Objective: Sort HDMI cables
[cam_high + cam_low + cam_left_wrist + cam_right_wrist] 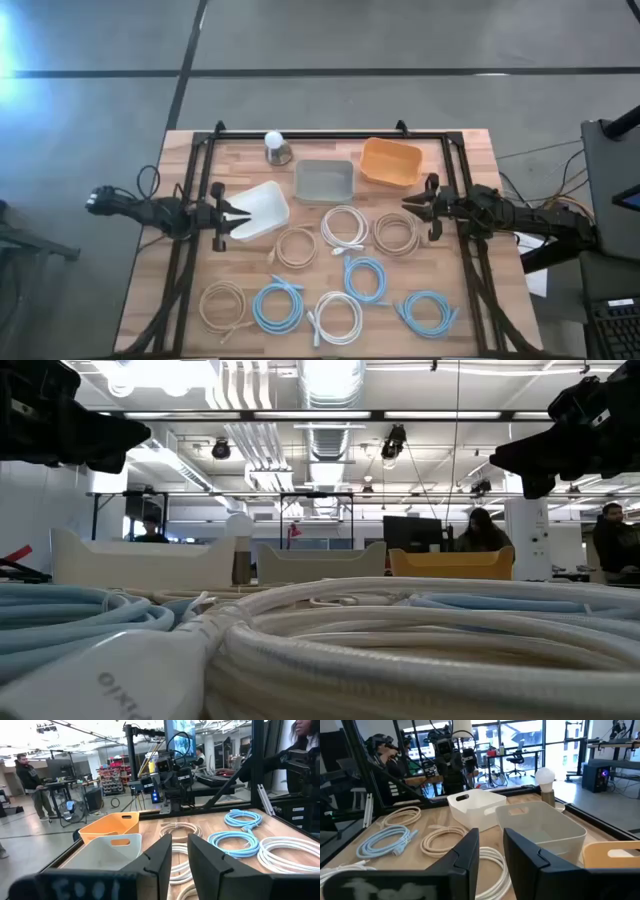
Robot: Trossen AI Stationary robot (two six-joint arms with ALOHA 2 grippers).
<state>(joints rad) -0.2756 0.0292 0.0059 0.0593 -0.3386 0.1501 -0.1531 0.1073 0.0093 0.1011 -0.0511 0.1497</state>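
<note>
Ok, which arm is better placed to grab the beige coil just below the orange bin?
Right, I'd say. The right gripper hovers open right beside that beige coil, while the left gripper sits across the table at the white bin, with other coils between.

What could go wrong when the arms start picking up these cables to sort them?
The coils lie close together: the white cable touches the beige cable, so the right pincer might drag both. The light blue cable has a loose plug end that could snag a neighbour when lifted. The white bin sits right by the open left pincer, so a careless move might knock it.
</note>
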